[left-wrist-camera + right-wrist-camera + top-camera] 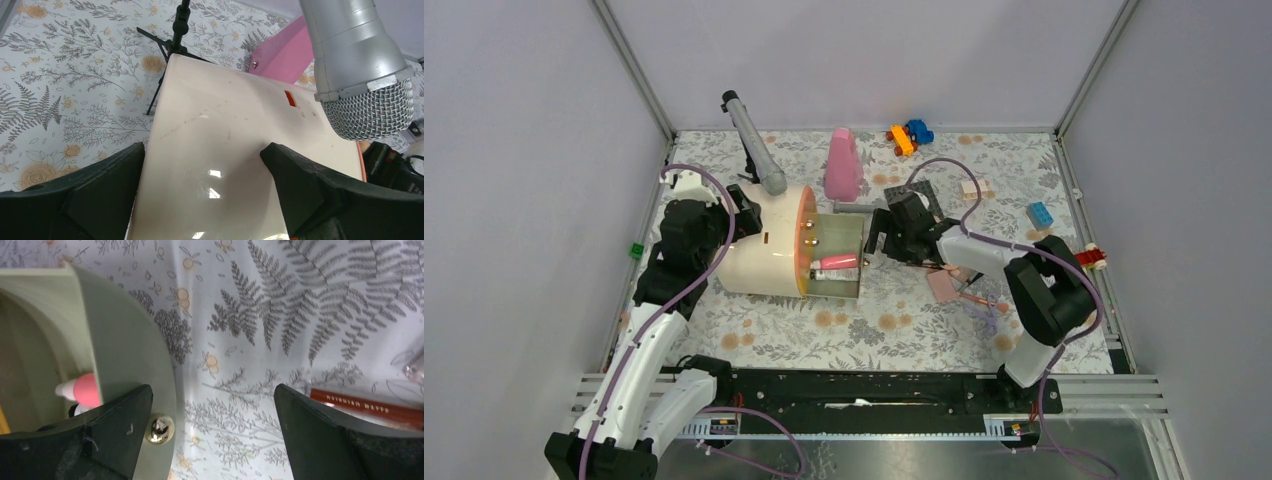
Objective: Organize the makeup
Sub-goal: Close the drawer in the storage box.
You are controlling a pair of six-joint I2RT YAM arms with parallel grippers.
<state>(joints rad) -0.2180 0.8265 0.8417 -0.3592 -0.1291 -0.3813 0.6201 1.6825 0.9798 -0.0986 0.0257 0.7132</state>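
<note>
Although unseen from the left wrist, the pink tube (pixel 836 263) shows overhead.

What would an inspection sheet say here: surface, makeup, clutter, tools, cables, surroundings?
Surface: floral cloth, flat.
Job's things: pink tube in the open tray of the cream case; pink compact and red-brown pencil out on the cloth.
Clutter: microphone on stand, pink cone bottle, toy bricks, grey studded plate.
Grippers: left tool open, astride the case; right tool open at the tray's knobbed edge.
Cables: purple cables loop along both arms.
Surroundings: white walls, metal frame.
</note>
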